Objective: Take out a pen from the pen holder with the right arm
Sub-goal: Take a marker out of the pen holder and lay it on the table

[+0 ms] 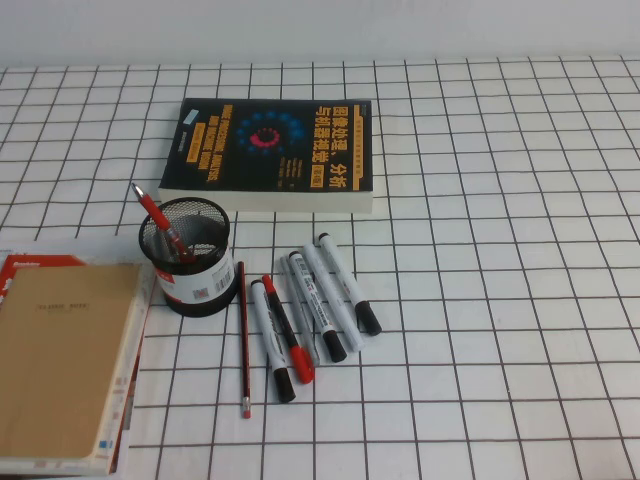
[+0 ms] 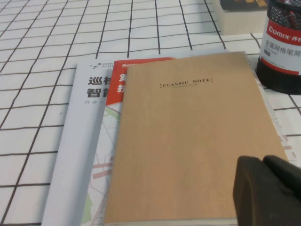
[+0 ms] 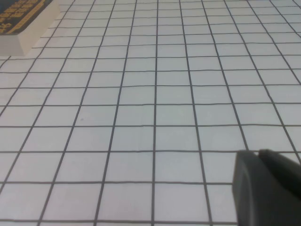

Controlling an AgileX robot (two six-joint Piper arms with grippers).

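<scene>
A black mesh pen holder stands left of centre on the checked tablecloth, with one red pen leaning out of it to the left. The same holder shows in the left wrist view. Neither arm appears in the high view. My right gripper hangs shut and empty over bare checked cloth, far from the holder. My left gripper is shut and empty above a tan notebook.
Several markers, a red marker and a pencil lie just right of the holder. A dark book lies behind it. The tan notebook rests on leaflets at the front left.
</scene>
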